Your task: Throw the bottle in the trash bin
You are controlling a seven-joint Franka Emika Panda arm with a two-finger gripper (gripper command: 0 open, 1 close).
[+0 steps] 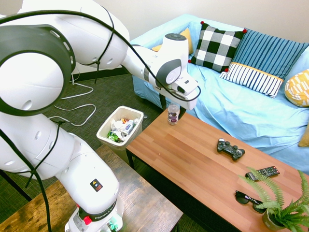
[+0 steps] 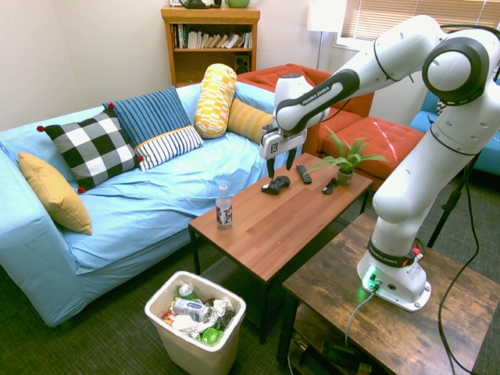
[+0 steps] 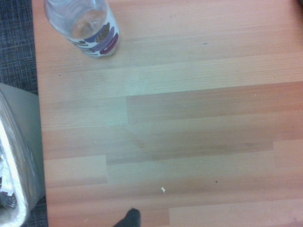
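Observation:
The bottle [image 2: 224,207] is clear with a white cap and a purple label band. It stands upright on the wooden coffee table [image 2: 266,223] near the corner by the sofa, and it also shows in the first exterior view as the bottle [image 1: 173,113] and in the wrist view as the bottle [image 3: 90,26]. My gripper [image 2: 280,166] hangs open and empty above the table, some way along from the bottle towards the game controller. The trash bin [image 2: 160,301], white and part-filled with rubbish, sits on the floor just off the table's end; its rim is seen as the trash bin [image 1: 104,131].
On the table's far half lie a black game controller [image 2: 275,184], a remote [image 2: 303,173], sunglasses [image 1: 248,199] and a potted fern [image 2: 344,160]. A blue sofa [image 1: 241,111] with several cushions runs along one long side of the table.

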